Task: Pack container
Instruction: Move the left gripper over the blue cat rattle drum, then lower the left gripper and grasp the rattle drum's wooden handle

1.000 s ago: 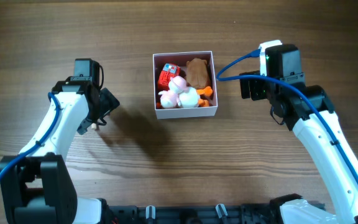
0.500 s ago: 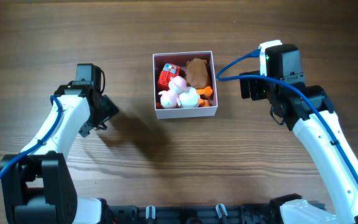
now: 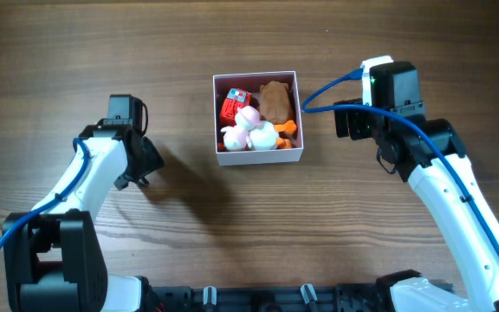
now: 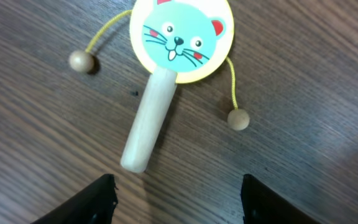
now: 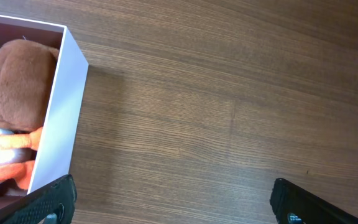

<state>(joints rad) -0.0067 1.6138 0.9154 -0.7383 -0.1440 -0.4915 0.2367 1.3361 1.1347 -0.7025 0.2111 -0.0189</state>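
White-walled container (image 3: 262,157) at mid-bench (image 3: 232,225), holding a brown plush (image 3: 275,100), a red block (image 3: 232,106), a pink-and-white toy (image 3: 248,128) and an orange piece (image 3: 289,130). Well left of the container: left fingers (image 4: 98,202) spread apart, empty, hovering above a wooden cat-faced rattle drum (image 4: 157,112) lying flat on the bench. Near the container's right wall: right fingers (image 5: 48,205) spread apart, gripping nothing.
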